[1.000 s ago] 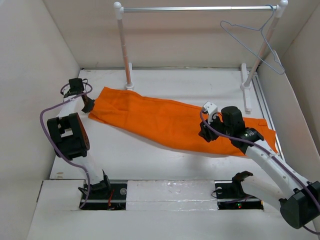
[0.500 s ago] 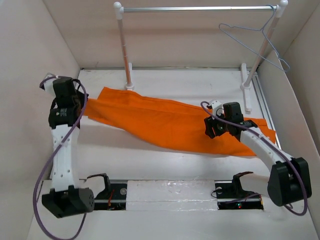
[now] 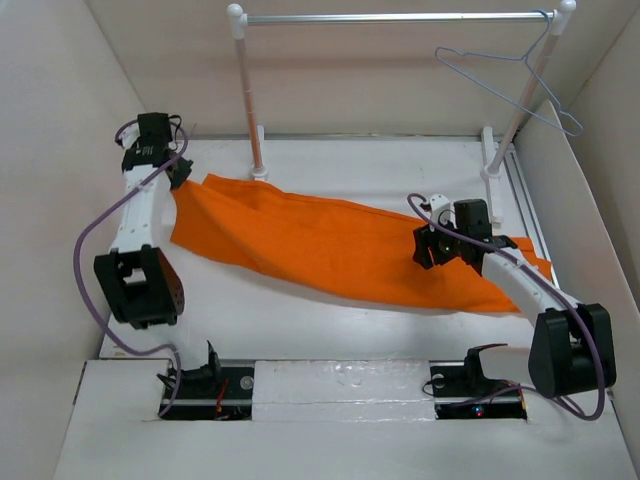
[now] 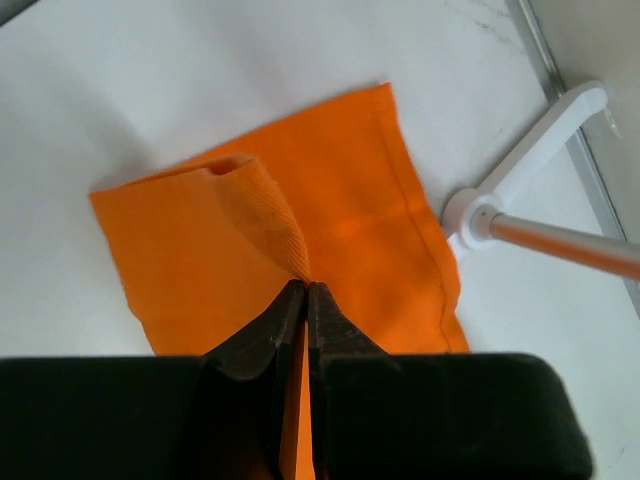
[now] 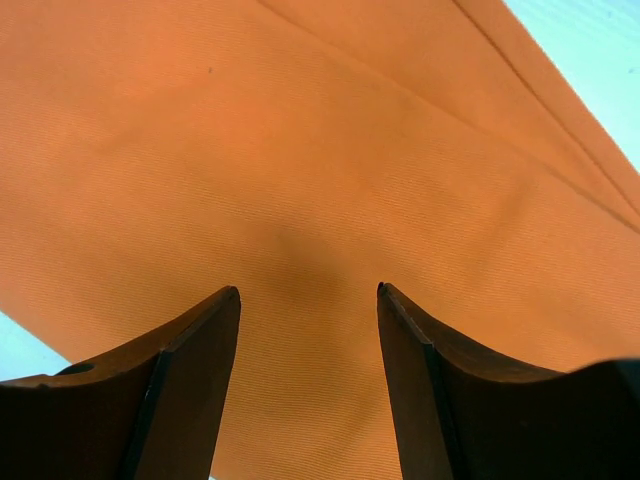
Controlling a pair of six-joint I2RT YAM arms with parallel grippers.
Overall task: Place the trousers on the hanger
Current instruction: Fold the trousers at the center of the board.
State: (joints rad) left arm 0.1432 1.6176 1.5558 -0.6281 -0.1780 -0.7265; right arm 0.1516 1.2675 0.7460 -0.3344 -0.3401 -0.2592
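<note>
Bright, even light; soft shadows, sharp focus.

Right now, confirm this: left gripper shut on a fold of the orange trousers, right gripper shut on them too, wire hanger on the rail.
Not quite. The right gripper is open over the orange trousers, as the right wrist view shows. The left gripper is shut on a fold, and the wire hanger hangs on the rail.

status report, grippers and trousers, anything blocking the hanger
Left gripper shut on a fold at the trousers end. Right gripper open over the cloth. Trousers lying mostly flat, hanger bare on the rail. Nothing seen blocking.
</note>
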